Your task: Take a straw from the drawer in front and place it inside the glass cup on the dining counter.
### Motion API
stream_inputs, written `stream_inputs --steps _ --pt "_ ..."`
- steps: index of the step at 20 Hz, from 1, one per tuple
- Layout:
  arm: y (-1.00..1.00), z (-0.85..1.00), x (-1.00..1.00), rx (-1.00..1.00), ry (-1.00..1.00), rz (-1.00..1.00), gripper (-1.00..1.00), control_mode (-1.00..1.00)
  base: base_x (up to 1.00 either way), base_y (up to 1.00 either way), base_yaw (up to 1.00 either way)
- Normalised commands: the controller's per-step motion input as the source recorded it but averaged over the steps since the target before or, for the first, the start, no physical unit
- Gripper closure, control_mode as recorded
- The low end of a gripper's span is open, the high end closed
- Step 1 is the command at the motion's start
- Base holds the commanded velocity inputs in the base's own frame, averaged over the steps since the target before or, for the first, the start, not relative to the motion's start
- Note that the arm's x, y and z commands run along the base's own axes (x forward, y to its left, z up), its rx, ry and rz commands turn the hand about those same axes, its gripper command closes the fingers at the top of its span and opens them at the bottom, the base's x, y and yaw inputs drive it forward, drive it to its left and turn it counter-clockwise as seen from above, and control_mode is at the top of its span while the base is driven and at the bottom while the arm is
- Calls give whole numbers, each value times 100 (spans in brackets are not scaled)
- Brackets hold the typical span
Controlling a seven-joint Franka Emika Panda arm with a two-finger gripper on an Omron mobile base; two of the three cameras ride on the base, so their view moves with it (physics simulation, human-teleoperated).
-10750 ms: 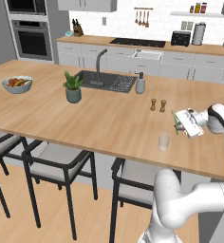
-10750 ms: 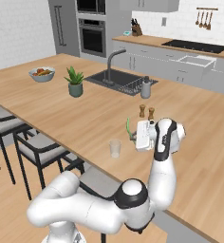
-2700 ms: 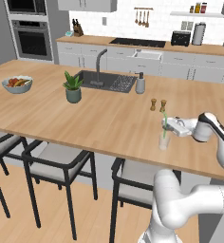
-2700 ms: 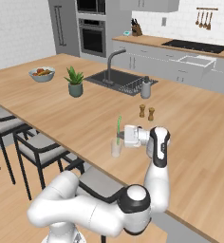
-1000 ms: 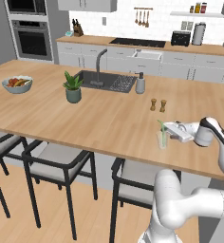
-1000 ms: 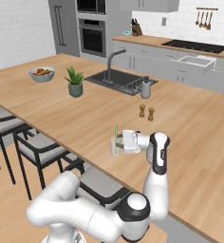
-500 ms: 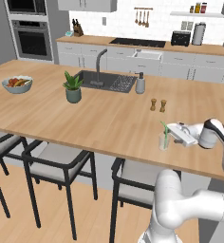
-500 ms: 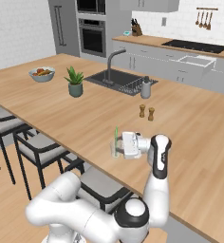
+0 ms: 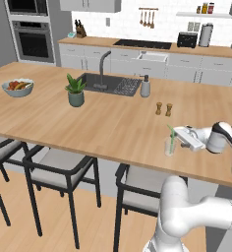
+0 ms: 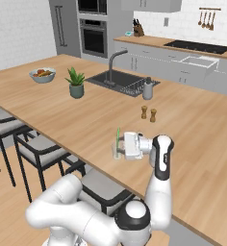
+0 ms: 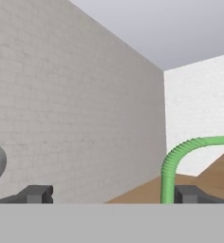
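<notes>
At the right of the left base view the straw (image 9: 171, 140) stands in the glass cup (image 9: 170, 147) on the tabletop (image 9: 103, 120), the hand (image 9: 181, 139) spread beside it, so placing looks done and backing away remains.

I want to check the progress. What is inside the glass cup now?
The straw stands in the glass cup, its top sticking out. Its lower end blurs behind the glass wall.
</notes>
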Motion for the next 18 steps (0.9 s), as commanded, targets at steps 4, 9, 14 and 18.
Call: stream_inputs --steps 4,9,14,18 --pt "-2 0 0 0 0 0 -100 -100 0 0 0" --pt "0 -1 0 0 0 0 -100 -100 0 0 0" --pt "0 -2 1 0 0 0 -100 -100 0 0 0" --pt "0 0 8 0 0 0 -100 -100 0 0 0"
